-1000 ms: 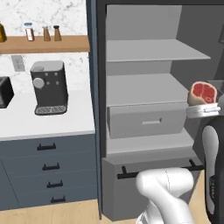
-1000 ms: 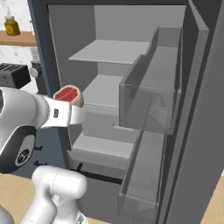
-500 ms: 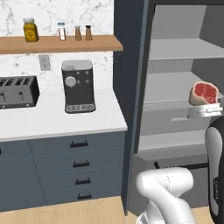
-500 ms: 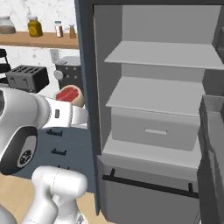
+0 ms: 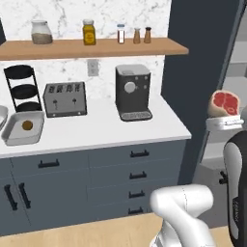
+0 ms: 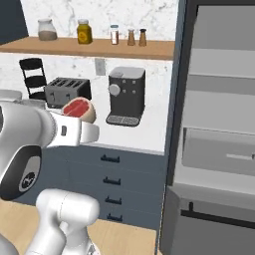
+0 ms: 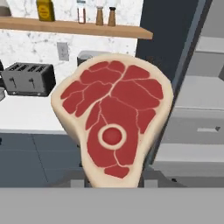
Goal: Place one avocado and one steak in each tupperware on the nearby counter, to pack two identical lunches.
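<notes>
A raw steak (image 7: 113, 127) stands upright in the gripper (image 5: 225, 123), its lower edge pinched in the jaws, held in the air right of the coffee machine (image 5: 132, 91) and clear of the white surface (image 5: 96, 130). It looks firm, slick and light; a grasp across the thick middle would probably hold best.

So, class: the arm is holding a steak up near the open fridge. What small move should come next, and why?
Probably carry the steak leftward toward the tupperware on the counter. The gripper holds the steak upright, well right of the counter's edge, while the tupperware sits far left and already has a small dark round item in it, possibly an avocado. The steak has to get over there before it can be lowered in.
</notes>
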Robot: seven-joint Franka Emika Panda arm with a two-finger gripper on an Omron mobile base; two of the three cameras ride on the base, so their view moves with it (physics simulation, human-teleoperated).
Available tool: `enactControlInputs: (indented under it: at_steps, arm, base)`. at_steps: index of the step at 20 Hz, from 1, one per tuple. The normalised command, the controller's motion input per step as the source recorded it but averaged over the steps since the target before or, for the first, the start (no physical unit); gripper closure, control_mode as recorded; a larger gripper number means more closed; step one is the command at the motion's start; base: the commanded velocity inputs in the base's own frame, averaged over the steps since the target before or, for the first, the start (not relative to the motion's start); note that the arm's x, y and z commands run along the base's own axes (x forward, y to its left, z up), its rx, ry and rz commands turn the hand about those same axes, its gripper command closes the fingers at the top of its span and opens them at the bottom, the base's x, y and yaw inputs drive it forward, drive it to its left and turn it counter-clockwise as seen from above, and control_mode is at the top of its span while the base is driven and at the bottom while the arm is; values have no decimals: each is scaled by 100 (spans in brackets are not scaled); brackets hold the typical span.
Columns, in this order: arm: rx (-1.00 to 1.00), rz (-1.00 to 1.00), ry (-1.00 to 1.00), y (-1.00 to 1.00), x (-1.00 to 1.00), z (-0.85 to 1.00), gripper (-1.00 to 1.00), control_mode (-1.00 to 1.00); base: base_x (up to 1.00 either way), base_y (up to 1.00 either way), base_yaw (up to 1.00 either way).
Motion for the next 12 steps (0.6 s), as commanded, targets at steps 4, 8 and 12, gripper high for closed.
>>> enactControlInputs:
  at_steps: [4,8,12]
  arm:
    - [0,0,0,0,0,0,100,100]
    - [0,0,0,0,0,0,100,100]
    - [0,0,0,0,0,0,100,100]
  base:
    - [16,100,-7]
    - [30,100,-9]
    - [38,100,-11]
